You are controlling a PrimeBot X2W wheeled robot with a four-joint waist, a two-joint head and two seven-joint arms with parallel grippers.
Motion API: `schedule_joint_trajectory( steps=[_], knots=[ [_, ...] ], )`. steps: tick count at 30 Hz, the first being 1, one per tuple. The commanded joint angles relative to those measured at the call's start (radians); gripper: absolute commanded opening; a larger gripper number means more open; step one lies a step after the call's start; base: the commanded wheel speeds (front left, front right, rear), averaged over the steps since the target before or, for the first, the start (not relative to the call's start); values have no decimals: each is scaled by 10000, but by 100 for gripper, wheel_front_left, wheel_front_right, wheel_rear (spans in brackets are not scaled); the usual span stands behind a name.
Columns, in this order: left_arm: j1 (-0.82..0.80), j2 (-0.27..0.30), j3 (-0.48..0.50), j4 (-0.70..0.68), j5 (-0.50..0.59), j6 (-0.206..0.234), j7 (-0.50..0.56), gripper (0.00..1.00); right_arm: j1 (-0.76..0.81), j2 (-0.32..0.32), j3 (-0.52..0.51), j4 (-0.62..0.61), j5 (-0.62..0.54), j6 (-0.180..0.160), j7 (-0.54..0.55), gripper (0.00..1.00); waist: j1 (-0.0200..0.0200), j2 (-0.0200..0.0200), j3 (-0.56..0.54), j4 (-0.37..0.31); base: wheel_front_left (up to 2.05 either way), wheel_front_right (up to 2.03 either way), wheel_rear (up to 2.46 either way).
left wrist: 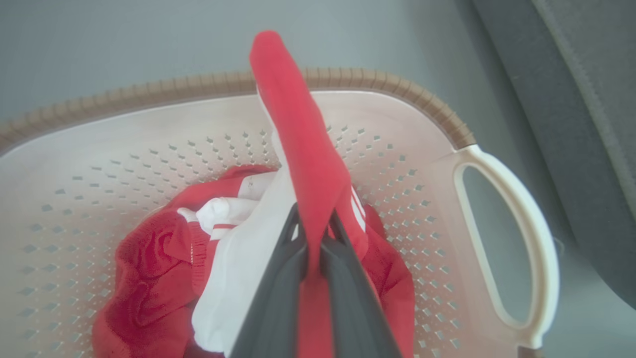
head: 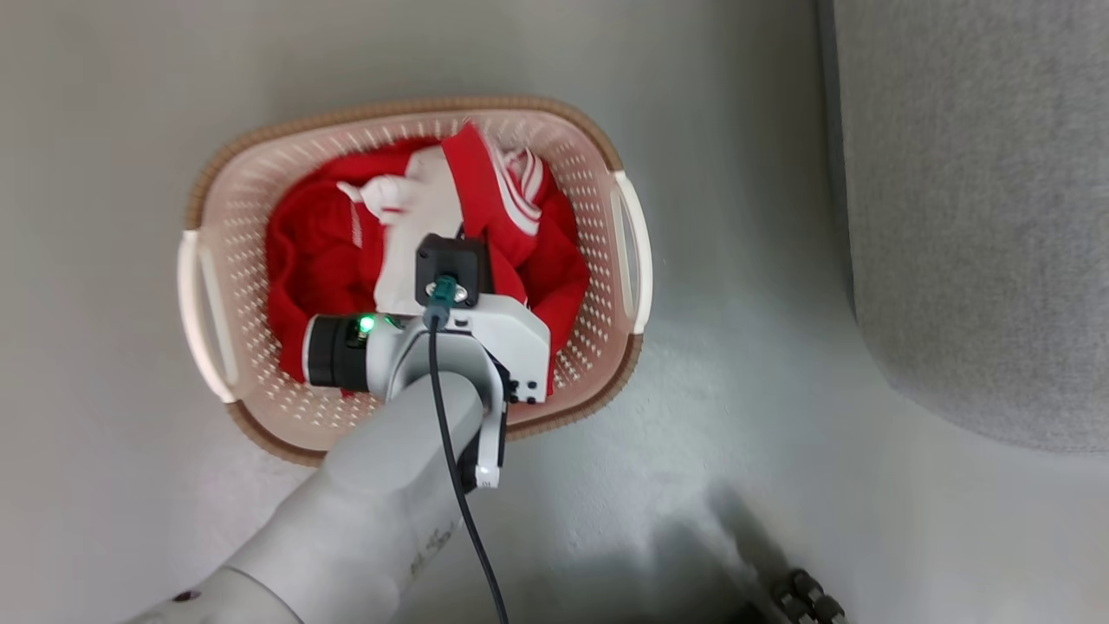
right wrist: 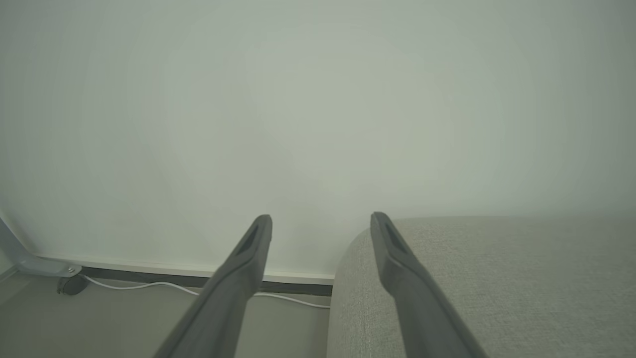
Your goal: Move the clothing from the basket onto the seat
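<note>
The cream perforated basket (head: 606, 156) with a brown rim stands on the pale floor, holding the red and white clothing (head: 329, 251). My left gripper (left wrist: 313, 223) hangs over the basket (left wrist: 149, 129), shut on a red fold of the clothing (left wrist: 303, 149) that rises as a narrow strip above its fingers. My left wrist (head: 450, 329) covers the fingers from the head camera. The grey seat (head: 979, 208) lies to the right of the basket, also showing as the seat (right wrist: 497, 283) under my right gripper (right wrist: 320, 223), which is open and holds nothing.
A white handle (left wrist: 526, 238) of the basket faces the dark side of the sofa (left wrist: 571, 124). A white wall (right wrist: 298, 124), a dark skirting strip, a white cable (right wrist: 149, 287) and a caster (right wrist: 69, 284) show on the floor beyond the right gripper.
</note>
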Motion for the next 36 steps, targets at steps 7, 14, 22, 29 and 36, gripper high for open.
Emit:
schedule_joint_trajectory(
  steps=[7,14,22,29,36],
  knots=[
    [1230,-28,1117,-1305,1421,-242,-61,0,1100,30,522,559,-355,40,-59,100,0,0,-1770,561,0,0,0],
    [2506,-28,2091,-2344,2472,-691,-61,0,1931,622,948,1183,-623,40,-59,100,0,0,-3434,944,0,0,0],
    [3731,-28,2716,-3215,3223,-1438,-61,0,2963,1342,1324,1914,-1162,40,-59,100,0,0,-5383,1466,0,0,0],
    [4307,-28,3160,-3600,3985,-2054,-61,0,3625,1772,1598,2503,-1700,40,-59,100,0,0,-6670,1790,0,0,0],
    [4644,-28,3651,-3987,4631,-2679,-61,0,4071,2279,1649,3002,-2084,40,-59,100,0,0,-7563,1992,0,0,0]
  ],
)
